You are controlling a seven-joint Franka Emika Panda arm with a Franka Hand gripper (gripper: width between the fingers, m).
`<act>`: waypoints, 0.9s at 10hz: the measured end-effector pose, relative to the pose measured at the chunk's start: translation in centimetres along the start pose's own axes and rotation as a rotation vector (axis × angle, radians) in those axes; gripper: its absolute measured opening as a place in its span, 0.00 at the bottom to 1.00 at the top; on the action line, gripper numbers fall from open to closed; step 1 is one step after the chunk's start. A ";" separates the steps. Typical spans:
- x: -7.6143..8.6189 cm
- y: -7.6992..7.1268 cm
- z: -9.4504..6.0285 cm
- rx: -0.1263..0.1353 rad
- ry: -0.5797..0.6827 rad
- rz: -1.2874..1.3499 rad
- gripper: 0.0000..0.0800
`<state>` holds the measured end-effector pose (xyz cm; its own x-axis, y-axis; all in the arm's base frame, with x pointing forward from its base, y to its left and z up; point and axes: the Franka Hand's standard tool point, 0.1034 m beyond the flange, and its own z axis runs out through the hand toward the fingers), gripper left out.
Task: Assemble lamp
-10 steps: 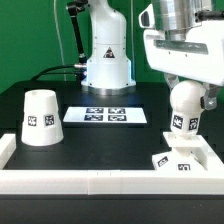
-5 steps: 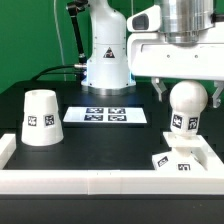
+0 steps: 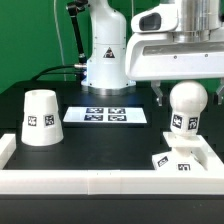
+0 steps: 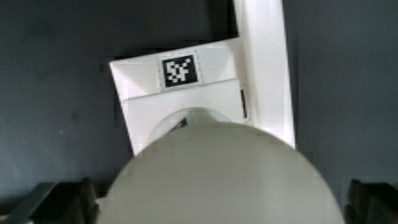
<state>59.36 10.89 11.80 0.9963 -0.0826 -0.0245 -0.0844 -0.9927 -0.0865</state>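
Gripper [image 3: 185, 95] hangs directly over the bulb [image 3: 184, 110], jaws apart. One finger [image 3: 160, 92] stands on each side of the ball and the wrist view shows a dark gap on both sides, so nothing is clamped. The bulb stands upright with its stem on the base [image 3: 178, 160], which sits in the corner of the white rail [image 3: 100, 182] at the exterior view's right, probably so the rail braces it while the stem is seated or turned. The shade [image 3: 40, 118] rests mouth-down, well apart at the exterior view's left beside the marker board [image 3: 105, 115], presumably waiting for a later step.
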 end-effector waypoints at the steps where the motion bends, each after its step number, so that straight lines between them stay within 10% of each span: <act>1: 0.0 0.0 0.0 0.000 -0.001 -0.072 0.87; 9: 0.2 -0.4 -0.1 -0.053 0.034 -0.822 0.87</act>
<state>59.57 11.30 11.89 0.7401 0.6701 0.0568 0.6718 -0.7405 -0.0165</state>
